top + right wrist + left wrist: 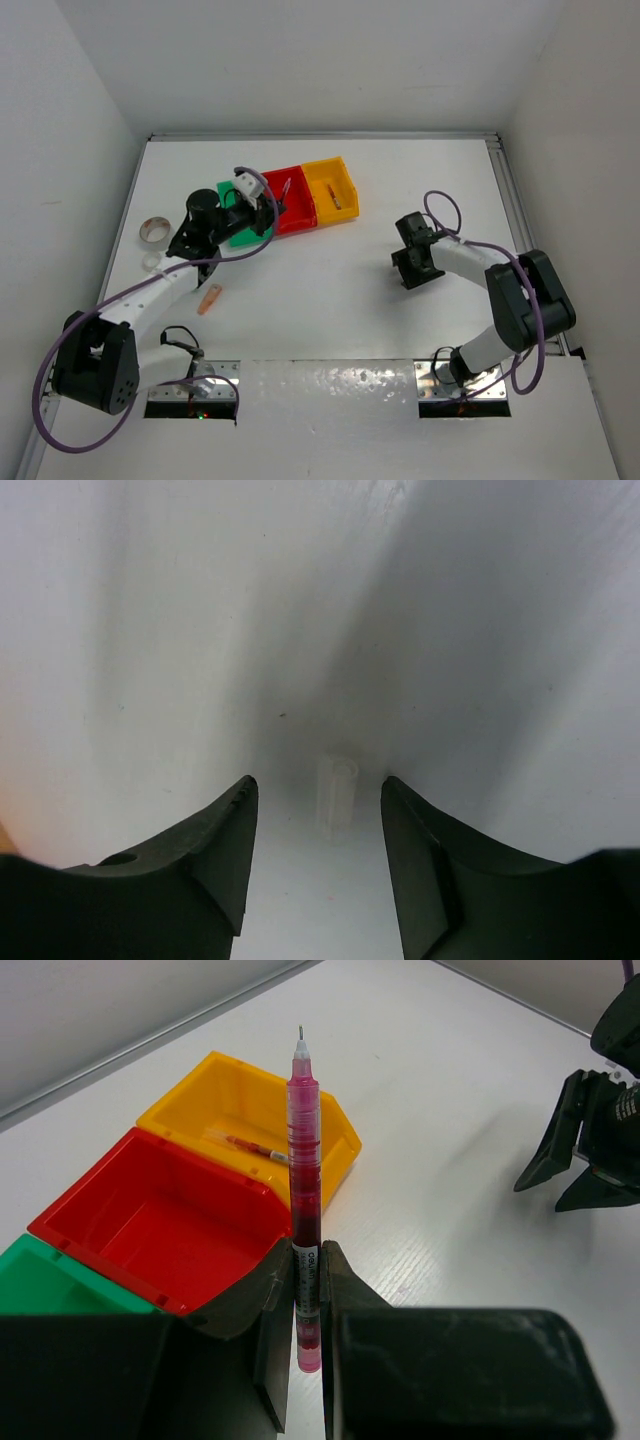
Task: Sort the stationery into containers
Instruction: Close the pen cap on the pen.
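Red pen (303,1210) is clamped near its tail in the closed left gripper (306,1280), long axis pointing straight out from the fingers toward the yellow bin (230,1075), where a similar pen (255,1147) lies. Right gripper (318,810), well apart from the bins, stands open and empty astride a white stub (337,795).

I'm looking down from behind my bases over the whole table (330,290), my left wrist camera peering close past my left gripper (306,1260) at the containers (170,1190) and right gripper (547,1192), both showing overhead too, right wrist camera facing tabletop closely.
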Available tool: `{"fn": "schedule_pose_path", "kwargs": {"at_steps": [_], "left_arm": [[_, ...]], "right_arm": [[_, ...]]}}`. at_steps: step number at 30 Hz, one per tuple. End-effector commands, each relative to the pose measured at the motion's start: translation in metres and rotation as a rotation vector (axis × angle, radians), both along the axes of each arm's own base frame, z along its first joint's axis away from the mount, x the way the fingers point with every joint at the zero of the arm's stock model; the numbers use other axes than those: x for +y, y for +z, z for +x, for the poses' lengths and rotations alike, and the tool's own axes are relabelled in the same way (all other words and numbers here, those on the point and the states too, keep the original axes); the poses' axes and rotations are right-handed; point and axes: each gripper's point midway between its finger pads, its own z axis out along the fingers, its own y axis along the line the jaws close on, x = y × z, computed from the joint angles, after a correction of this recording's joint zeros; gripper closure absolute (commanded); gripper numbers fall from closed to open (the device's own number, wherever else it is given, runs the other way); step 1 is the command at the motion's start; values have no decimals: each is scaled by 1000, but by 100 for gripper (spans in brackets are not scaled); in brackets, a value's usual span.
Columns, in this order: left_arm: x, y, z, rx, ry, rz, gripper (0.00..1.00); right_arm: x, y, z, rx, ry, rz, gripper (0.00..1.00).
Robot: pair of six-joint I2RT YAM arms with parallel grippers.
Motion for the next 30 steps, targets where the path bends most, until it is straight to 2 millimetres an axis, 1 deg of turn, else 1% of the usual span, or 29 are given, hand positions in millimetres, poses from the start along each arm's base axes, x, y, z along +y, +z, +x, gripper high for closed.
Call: {"fn": "schedule_pose_path", "kwargs": {"at_steps": [1, 2, 5, 8, 9, 12, 13, 15, 16, 19, 20, 21, 22, 23, 24, 25, 27, 28, 29, 30], "left_arm": [[7, 20, 2, -76, 26, -21, 99], [8, 21, 3, -76, 31, -24, 99], [12, 23, 6, -88, 53, -27, 99], [15, 25, 9, -100, 79, -27, 99], [15, 27, 9, -108, 79, -30, 99], [20, 28, 12, -114, 105, -33, 99], [21, 30, 12, -121, 109, -33, 99], [23, 30, 12, -123, 120, -33, 99], [24, 30, 13, -123, 123, -32, 99], [24, 31, 12, -128, 123, -31, 99], [24, 31, 12, -128, 121, -31, 99], [24, 32, 12, -129, 118, -32, 99], [23, 31, 11, -128, 114, -32, 99], [21, 31, 10, -124, 99, -32, 99], [19, 31, 9, -122, 85, -34, 99], [17, 32, 7, -122, 71, -34, 99], [10, 28, 3, -99, 22, -34, 99], [8, 27, 2, -93, 9, -35, 99], [3, 28, -1, -80, -16, -40, 99], [0, 26, -1, -64, -28, -42, 99]], "right_arm": [[4, 0, 1, 18, -26, 11, 50], [5, -2, -1, 29, -32, 15, 55], [5, -10, -9, 62, -34, 24, 61], [0, -18, -19, 107, -37, 2, 67], [-1, -20, -22, 121, -38, 1, 72], [-3, -26, -26, 152, -13, -2, 81], [-5, -27, -26, 160, 1, -11, 87], [-10, -29, -29, 191, 49, -52, 93], [-12, -29, -29, 201, 65, -65, 100], [-19, -30, -31, 219, 149, -116, 100], [-20, -29, -26, 202, 177, -126, 100], [-16, -23, -9, 121, 219, -137, 100], [-16, -16, 0, 75, 325, -174, 100], [-12, -3, 16, 5, 390, -207, 100], [0, 12, 34, -90, 464, -246, 100], [-1, 40, 50, -181, 564, -331, 100], [17, 92, 86, -376, 647, -379, 100], [25, 123, 95, -469, 732, -398, 100], [32, 147, 105, -546, 774, -412, 100], [44, 196, 124, -679, 791, -424, 100]]}}
